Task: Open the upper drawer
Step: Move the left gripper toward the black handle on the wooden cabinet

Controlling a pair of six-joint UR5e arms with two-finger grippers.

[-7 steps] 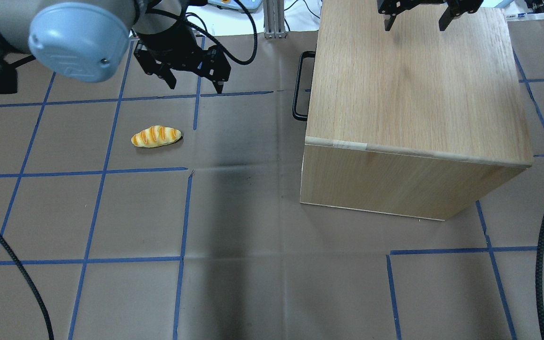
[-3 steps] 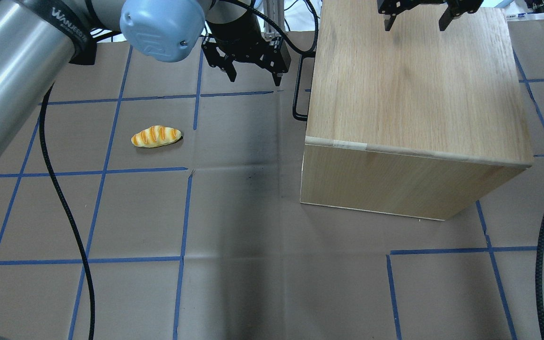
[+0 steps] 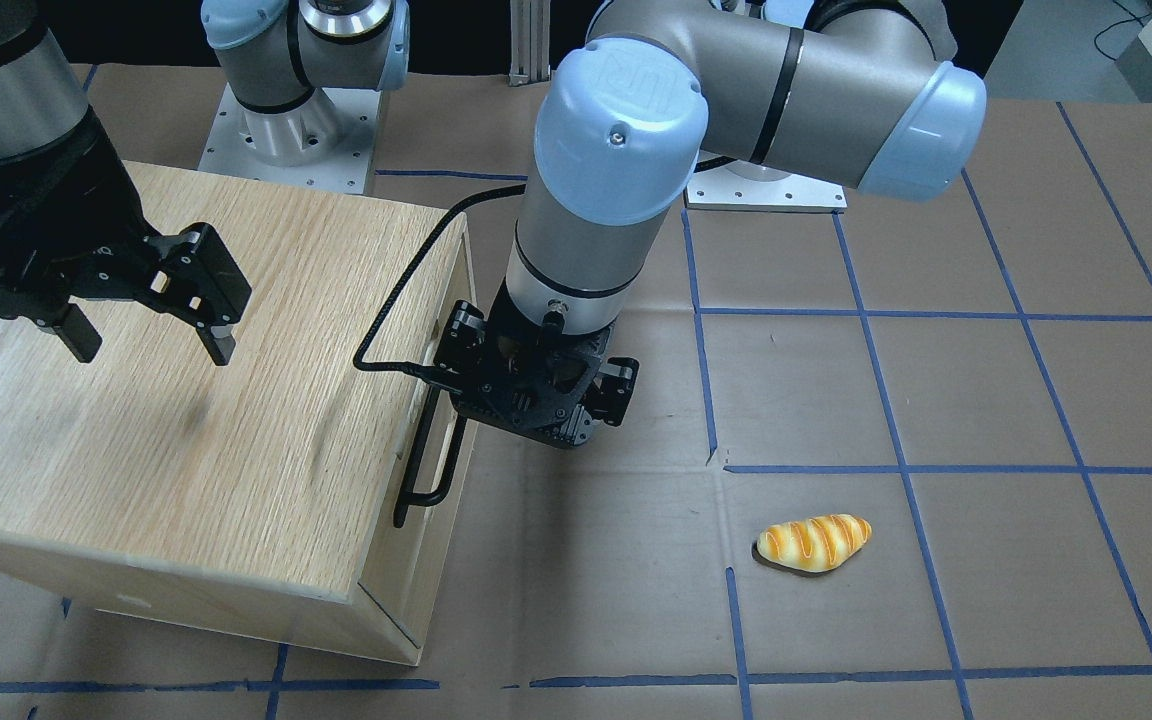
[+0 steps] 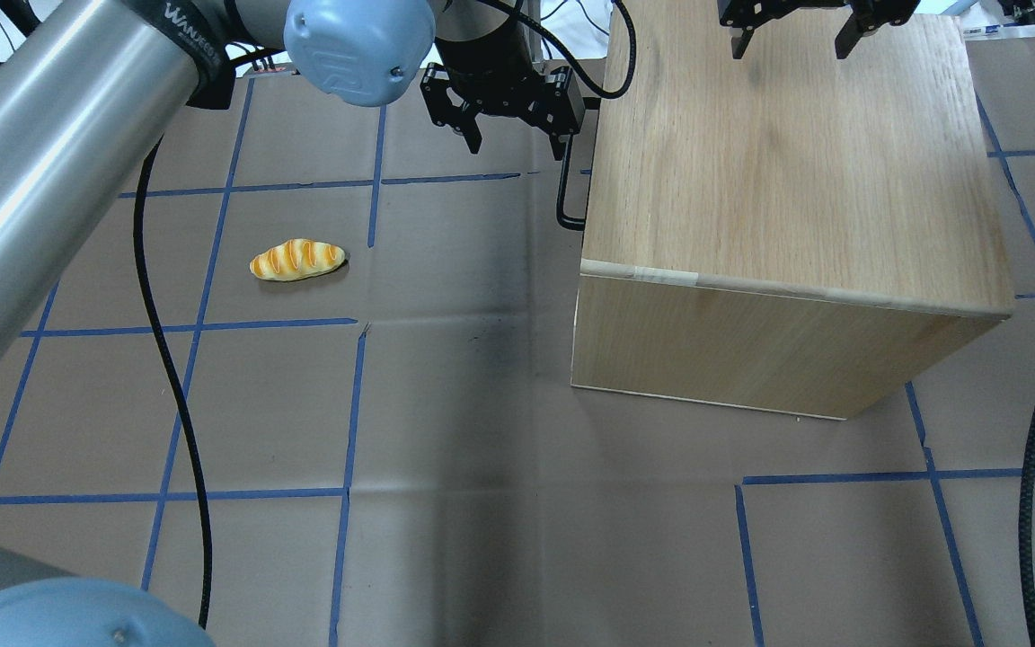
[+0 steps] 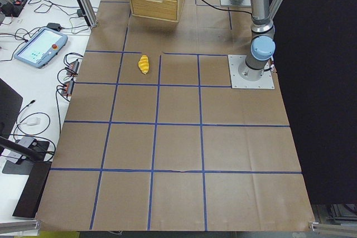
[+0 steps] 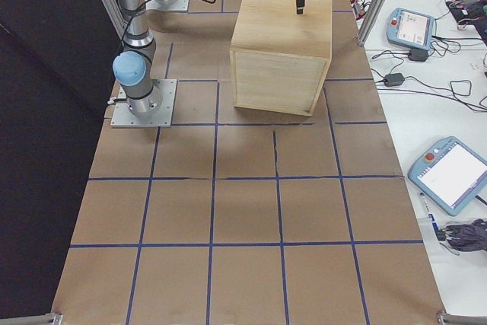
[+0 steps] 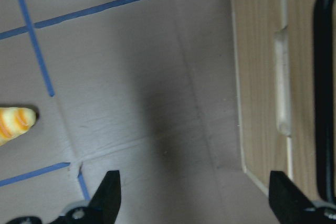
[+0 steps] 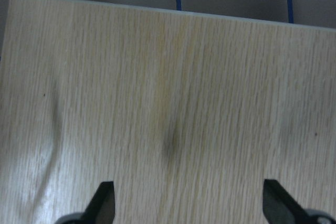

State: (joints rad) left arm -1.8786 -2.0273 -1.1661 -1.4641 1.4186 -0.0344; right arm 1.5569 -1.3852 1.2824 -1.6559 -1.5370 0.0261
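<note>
The upper drawer's pale front point(image 7: 260, 77) is on the wooden cabinet's point(image 4: 787, 180) left side in the overhead view and looks shut. Its long black bar handle point(image 4: 564, 193) also shows in the front view point(image 3: 453, 462) and at the right edge of the left wrist view point(image 7: 325, 77). My left gripper point(image 4: 518, 148) is open and empty, pointing down just beside the handle; its right finger point(image 7: 286, 195) sits close to the bar without holding it. My right gripper point(image 4: 787, 40) is open and empty, hovering above the far part of the cabinet's oak top point(image 8: 173, 93).
A toy bread loaf point(image 4: 297, 260) lies on the brown paper with blue tape lines, left of the cabinet; it also shows in the front view point(image 3: 814, 542). The left arm's black cable point(image 4: 167, 359) hangs over the table's left part.
My left arm has swung right, carrying the open gripper from over the tape line to right beside the drawer handle. The right gripper, the cabinet and the bread have not moved.
</note>
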